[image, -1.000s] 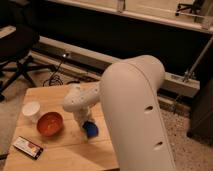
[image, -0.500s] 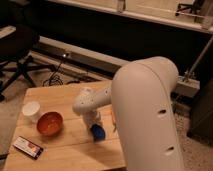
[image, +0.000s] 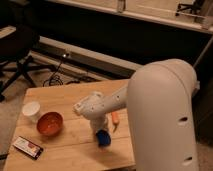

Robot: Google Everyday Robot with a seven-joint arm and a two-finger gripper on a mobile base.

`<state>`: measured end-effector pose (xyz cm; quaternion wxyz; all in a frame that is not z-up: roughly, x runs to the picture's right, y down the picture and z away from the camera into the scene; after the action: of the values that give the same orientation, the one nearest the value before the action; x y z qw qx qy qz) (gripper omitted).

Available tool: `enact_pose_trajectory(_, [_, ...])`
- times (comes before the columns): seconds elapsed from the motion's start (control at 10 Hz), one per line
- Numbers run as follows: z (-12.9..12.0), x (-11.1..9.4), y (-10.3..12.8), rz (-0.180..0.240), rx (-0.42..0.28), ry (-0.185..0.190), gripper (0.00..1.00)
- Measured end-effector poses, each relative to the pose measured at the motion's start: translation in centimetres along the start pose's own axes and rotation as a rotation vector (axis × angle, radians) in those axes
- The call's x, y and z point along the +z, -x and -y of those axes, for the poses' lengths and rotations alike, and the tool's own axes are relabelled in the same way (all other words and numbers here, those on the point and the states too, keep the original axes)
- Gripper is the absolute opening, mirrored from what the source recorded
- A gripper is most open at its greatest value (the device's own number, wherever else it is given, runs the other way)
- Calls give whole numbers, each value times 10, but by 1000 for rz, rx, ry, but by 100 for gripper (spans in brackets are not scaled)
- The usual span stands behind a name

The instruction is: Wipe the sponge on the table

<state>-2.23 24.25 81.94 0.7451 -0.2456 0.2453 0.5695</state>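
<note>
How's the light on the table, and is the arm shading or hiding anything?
Camera view: the table is warmly and evenly lit, while the room behind it is dark. The white arm hides the table's right side. The gripper holds the sponge, and both are in plain light.

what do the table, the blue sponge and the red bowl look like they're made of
The table: light wood, matte; plank lines and grain show.
The sponge: probably soft foam; a dull, bright blue rounded lump held between the gripper's fingers.
The red bowl: smooth, even colour, so plastic or glazed ceramic; the look leaves that open.
</note>
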Motion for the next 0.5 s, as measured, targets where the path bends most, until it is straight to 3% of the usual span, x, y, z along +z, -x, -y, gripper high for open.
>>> enact_pose_trajectory(0.3, [18, 8, -33, -12, 25, -4, 34])
enact_pose_trajectory(0.5, [26, 10, -55, -16, 12, -30, 34])
